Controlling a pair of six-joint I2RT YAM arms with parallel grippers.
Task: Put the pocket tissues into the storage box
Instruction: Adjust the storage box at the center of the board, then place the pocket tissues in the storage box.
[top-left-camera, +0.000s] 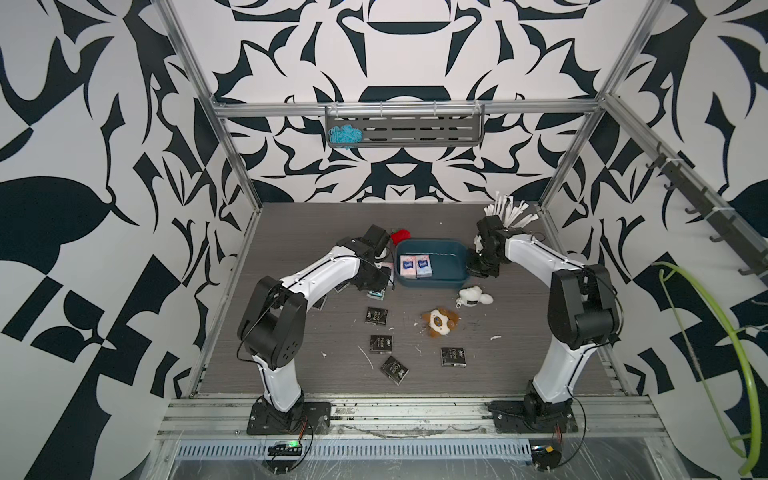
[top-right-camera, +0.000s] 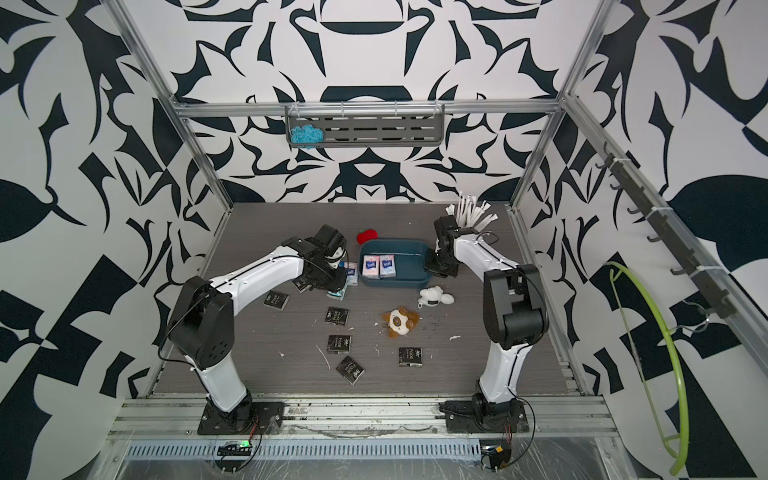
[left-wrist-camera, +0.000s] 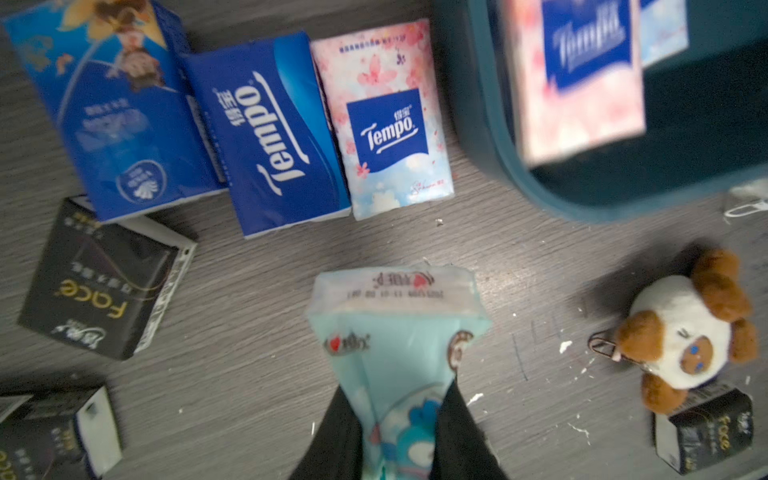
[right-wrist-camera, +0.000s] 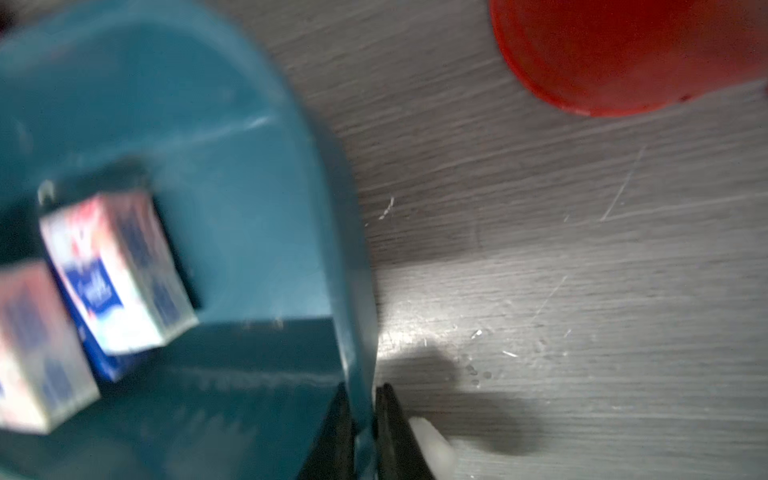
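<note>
The dark teal storage box (top-left-camera: 453, 257) stands mid-table in both top views and holds a pink pack (top-left-camera: 408, 266) and a light blue pack (top-left-camera: 424, 266). My right gripper (right-wrist-camera: 363, 399) is shut on the box's right wall, one finger inside and one outside. Left of the box, my left gripper (left-wrist-camera: 401, 436) is shut on a light teal pocket tissue pack (left-wrist-camera: 395, 345), well above the table. Past it lie a pink pack (left-wrist-camera: 386, 120), a dark blue pack (left-wrist-camera: 270, 133), another blue pack (left-wrist-camera: 112, 108) and a black pack (left-wrist-camera: 104, 282). Several black packs (top-left-camera: 381, 344) lie nearer the front.
A brown-and-white plush toy (top-left-camera: 440, 322) and a white plush toy (top-left-camera: 473, 297) lie in front of the box. The red cup (right-wrist-camera: 623, 54) of white sticks (top-left-camera: 511, 214) stands behind my right arm. A small red object (top-left-camera: 401, 236) sits behind the box's left corner.
</note>
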